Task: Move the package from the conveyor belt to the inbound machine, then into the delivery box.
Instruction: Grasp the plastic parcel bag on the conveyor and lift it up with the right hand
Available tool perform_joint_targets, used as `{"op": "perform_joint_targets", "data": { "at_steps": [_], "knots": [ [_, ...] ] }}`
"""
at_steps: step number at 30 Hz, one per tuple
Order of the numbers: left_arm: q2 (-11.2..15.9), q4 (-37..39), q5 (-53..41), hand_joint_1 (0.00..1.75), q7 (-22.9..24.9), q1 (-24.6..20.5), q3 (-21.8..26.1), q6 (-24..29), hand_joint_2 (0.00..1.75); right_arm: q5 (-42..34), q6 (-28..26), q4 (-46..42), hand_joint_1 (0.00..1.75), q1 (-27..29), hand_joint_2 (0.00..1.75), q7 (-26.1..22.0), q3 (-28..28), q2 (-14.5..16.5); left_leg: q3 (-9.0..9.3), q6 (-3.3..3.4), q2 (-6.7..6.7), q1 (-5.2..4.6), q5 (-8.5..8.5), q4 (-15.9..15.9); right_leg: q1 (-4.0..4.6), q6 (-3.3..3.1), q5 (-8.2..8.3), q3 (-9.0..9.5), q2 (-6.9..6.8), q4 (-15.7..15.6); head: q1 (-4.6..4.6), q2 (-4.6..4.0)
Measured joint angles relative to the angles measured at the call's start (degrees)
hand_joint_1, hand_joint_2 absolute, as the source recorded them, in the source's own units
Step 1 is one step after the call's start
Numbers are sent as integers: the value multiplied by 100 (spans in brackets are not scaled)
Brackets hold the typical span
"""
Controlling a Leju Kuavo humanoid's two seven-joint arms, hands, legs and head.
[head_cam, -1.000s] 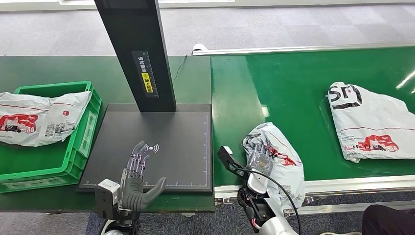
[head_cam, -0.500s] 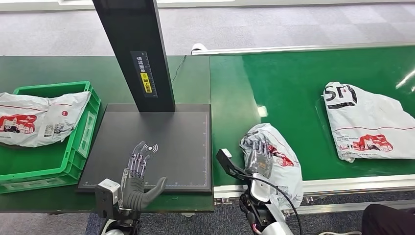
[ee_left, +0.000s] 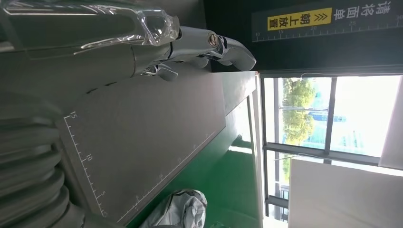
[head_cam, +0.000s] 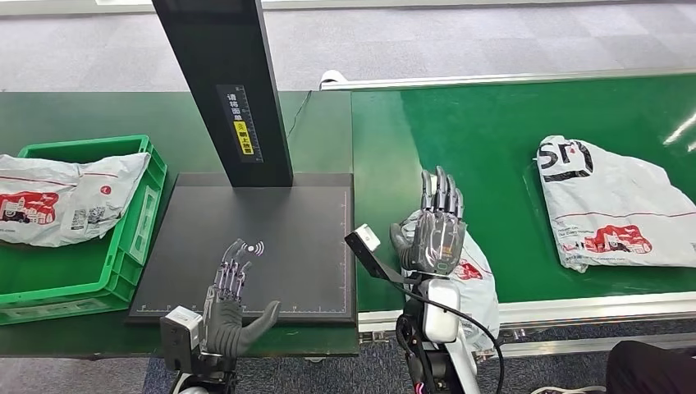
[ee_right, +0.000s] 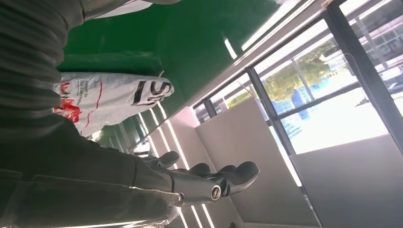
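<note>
Early stage: pkg (head_cam: 472, 279) on conveyor belt (head_cam: 492, 148), ungrasped; right hand (head_cam: 433, 234) above, fingers released; left hand (head_cam: 232, 300) released over inbound machine (head_cam: 271, 238).

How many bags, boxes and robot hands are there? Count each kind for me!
Bags: 3, one in the box, one under the right hand, one far along the belt.
Green box: 1.
Hands: 2, left hand and right hand.
Total: 6.

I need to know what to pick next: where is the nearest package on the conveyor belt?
In the head view, the crumpled package lies at the conveyor belt's near edge, under the raised right hand.
</note>
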Motion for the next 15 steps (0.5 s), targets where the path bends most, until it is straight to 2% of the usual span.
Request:
{"op": "perform_joint_targets", "data": {
  "at_steps": [2, 4, 6, 8, 11, 15],
  "knots": [
    [0, 2, 0, 0, -5, 21, 3, 3, 175, 64, 20, 37, 0, -21, 175, 221, -36, 10, -1, 0, 0, 0, 0, 0, 0, 0, 0, 0, 0, 0, -1, 0],
    [0, -14, 0, 0, -3, 54, 13, 7, 175, 81, 237, 295, 0, -135, 175, 724, -67, 3, 0, 0, 4, 0, 0, 0, 0, 0, 1, 0, 3, 0, -1, 0],
    [-1, -58, 0, 0, 31, 91, 26, 9, 175, 88, 797, 725, 0, -292, 175, 1439, -82, -28, 3, -1, 8, 0, 0, 0, 0, -1, 1, 0, 7, 0, 0, 0],
    [-2, -123, 0, 0, 95, 137, 42, 5, 175, 83, 1428, 1112, 0, -367, 175, 1945, -88, -69, 1, -1, 7, 1, 0, 0, 1, -1, 1, -2, 7, 0, 0, 0],
    [-6, -202, -8, 0, 168, 188, 70, -5, 175, 63, 1955, 1539, 0, -392, 175, 2180, -106, -124, -5, -1, 5, 1, 0, 0, 2, -1, 1, -8, 7, 1, -2, 0],
    [-20, -245, -27, 0, 222, 193, 88, -8, 175, -5, 2246, 1908, 0, -440, 175, 2275, -181, -198, -10, -1, 5, 1, 0, 0, 1, 0, 0, -13, 7, 1, -1, -1]
  ]
}}
